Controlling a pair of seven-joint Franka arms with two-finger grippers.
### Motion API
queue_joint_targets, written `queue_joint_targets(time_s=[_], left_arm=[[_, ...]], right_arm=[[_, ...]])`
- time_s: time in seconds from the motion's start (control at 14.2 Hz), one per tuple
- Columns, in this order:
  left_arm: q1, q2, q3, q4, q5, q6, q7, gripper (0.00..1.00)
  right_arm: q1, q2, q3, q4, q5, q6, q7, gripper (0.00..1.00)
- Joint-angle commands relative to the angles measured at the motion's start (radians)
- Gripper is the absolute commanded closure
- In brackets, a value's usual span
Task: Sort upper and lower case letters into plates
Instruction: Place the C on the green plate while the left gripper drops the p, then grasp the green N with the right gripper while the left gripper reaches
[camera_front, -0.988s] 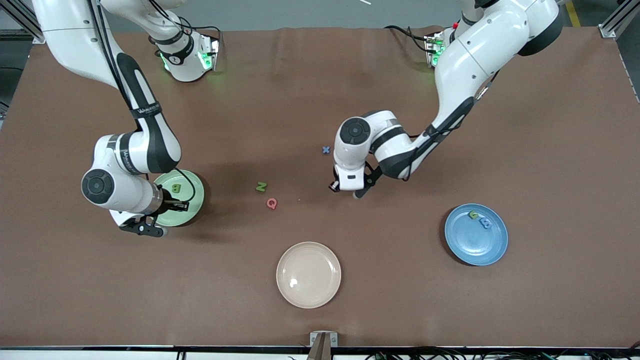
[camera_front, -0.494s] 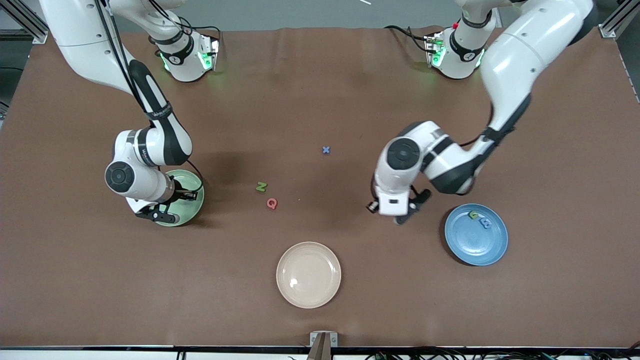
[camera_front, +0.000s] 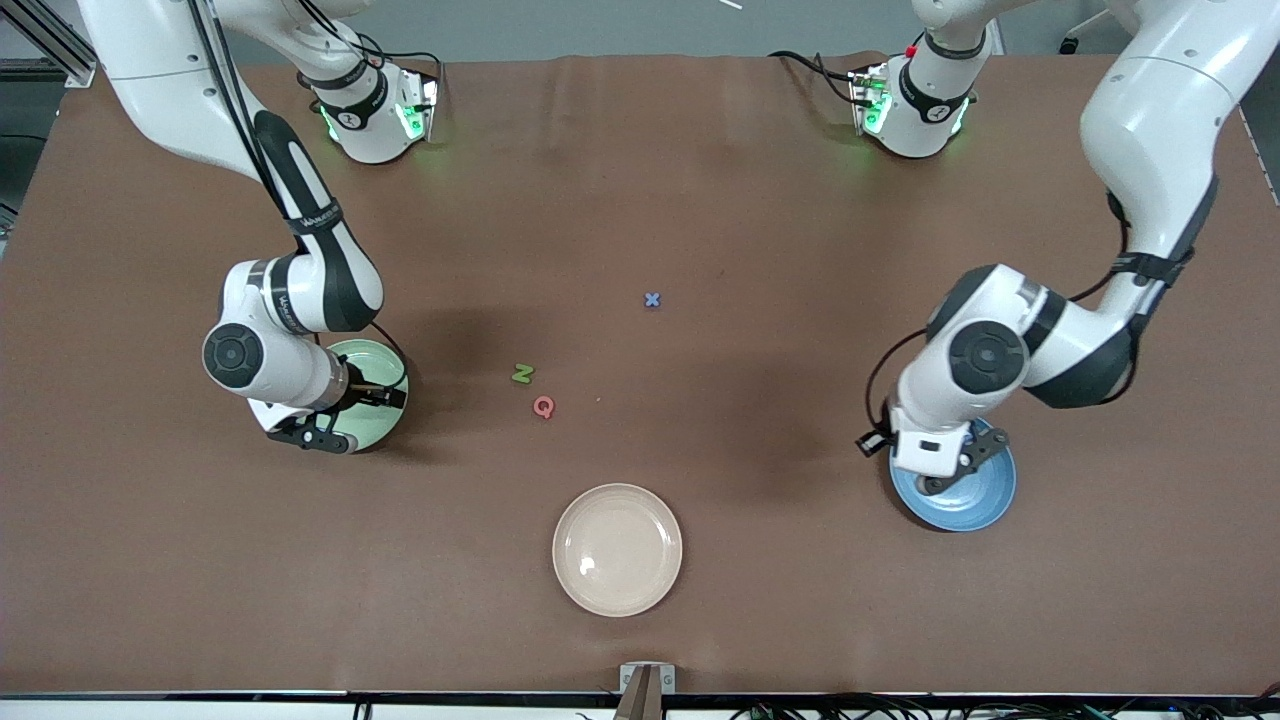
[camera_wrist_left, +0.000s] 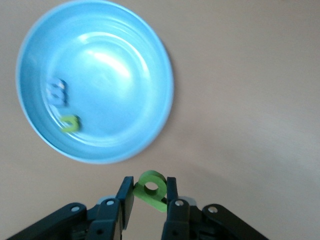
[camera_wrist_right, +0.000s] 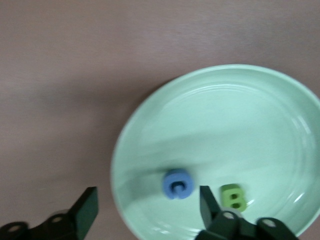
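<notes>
While nearing the blue plate (camera_wrist_left: 150, 60), left gripper (camera_wrist_left: 147, 197) pinches a green letter (camera_wrist_left: 151, 189) | right gripper (camera_wrist_right: 145, 210) spread wide over the green plate (camera_wrist_right: 250, 115).

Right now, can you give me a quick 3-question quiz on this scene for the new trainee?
1. True or false: the left claw holds a green letter over the blue plate.
2. Which letters lie in the green plate under the open right claw? A) a blue one and a green one B) two red ones C) none
3. Fill in: the cream plate holds ___ letters.

Key:
1. False.
2. A: blue letter, green B.
3. No.
</notes>
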Motion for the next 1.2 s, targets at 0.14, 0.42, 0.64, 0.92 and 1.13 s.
queue_joint_targets(time_s=[0.14, 0.42, 0.64, 0.92, 1.13], left_arm=[[0.101, 0.006, 0.009, -0.028, 0.000, 0.008, 0.178, 0.96], [0.112, 0.038, 0.045, -0.037, -0.001, 0.042, 0.204, 0.92], [0.111, 0.041, 0.055, -0.042, -0.001, 0.043, 0.204, 0.80], [0.103, 0.032, 0.054, -0.039, -0.018, 0.031, 0.181, 0.00], [0.097, 0.032, 0.042, -0.057, -0.021, 0.029, 0.141, 0.00]], right_arm=[[0.140, -0.020, 0.016, -0.019, 0.077, 0.039, 0.118, 0.00], [0.247, -0.014, 0.014, -0.042, 0.077, 0.123, 0.283, 0.00], [0.299, -0.013, 0.013, -0.073, 0.077, 0.202, 0.385, 0.00], [0.347, 0.012, 0.007, -0.080, 0.068, 0.245, 0.409, 0.09], [0.353, 0.027, 0.004, -0.105, 0.054, 0.283, 0.409, 0.14]])
